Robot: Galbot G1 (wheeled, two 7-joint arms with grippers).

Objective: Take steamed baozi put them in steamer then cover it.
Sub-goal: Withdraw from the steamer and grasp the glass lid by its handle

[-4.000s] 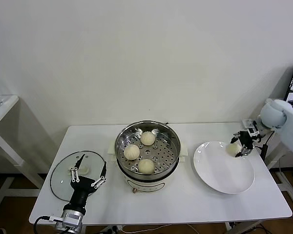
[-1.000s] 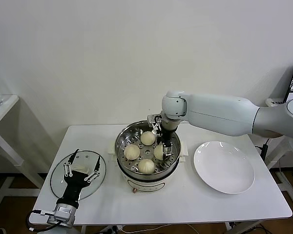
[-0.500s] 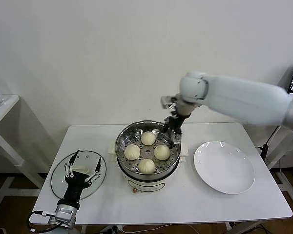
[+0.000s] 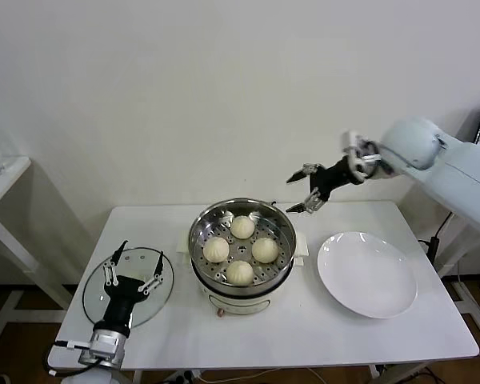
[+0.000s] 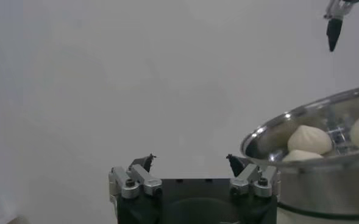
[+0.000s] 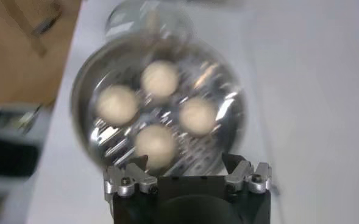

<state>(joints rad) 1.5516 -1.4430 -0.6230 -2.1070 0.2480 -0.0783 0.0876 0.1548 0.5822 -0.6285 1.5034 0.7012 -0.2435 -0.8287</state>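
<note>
All four baozi [image 4: 240, 250] sit in the steamer [image 4: 242, 248]. Your left pincer [image 4: 133, 270], open at lower left over the glass lid [image 4: 128, 286], could slip on its knob. Your right pincer [image 4: 307, 190] hangs open and empty at upper right.

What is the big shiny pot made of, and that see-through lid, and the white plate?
The steamer looks like polished stainless steel: mirror-bright walls, a floor full of holes. The lid seems to be glass, since the table shows through it. The plate looks like glossy ceramic, perhaps plastic.
</note>
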